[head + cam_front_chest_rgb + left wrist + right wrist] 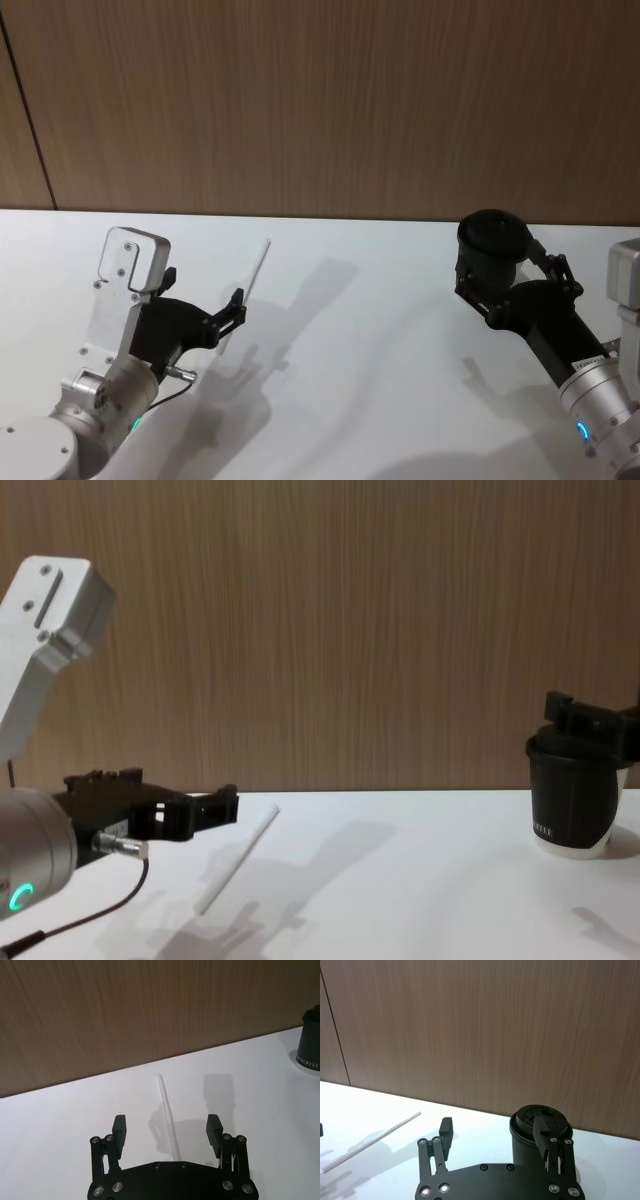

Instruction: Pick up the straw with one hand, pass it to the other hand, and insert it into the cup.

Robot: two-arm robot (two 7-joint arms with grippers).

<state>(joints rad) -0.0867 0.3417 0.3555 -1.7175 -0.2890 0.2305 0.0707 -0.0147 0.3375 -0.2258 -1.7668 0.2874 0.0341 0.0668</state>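
the left gripper (235, 312), black with a silver wrist and a green glowing ring, sits low over the white table (380, 350) at about 8 o'clock in the head view. its fingers (119, 1127) are spread wide apart and clamp nothing. the straw (257, 270) lies on the table in the gap between them, touching neither finger in the left wrist view. its far end points toward 12 o'clock, at the wood wall (350, 100), and its near end runs under the gripper's palm. in the chest view the straw (238, 858) slants from just beside the left gripper (215, 805) down toward 7 o'clock.

the cup (492, 238) stands upright well apart from the straw, at about 3 o'clock from it, black lid on and white base on the table. the right gripper (510, 275) is at the cup, at lid height in the chest view. its fingers (446, 1126) are apart too: in the right wrist view one crosses in front of the lid of the cup (527, 1135), the other stands clear to the side. whether that finger touches the lid i cannot tell.
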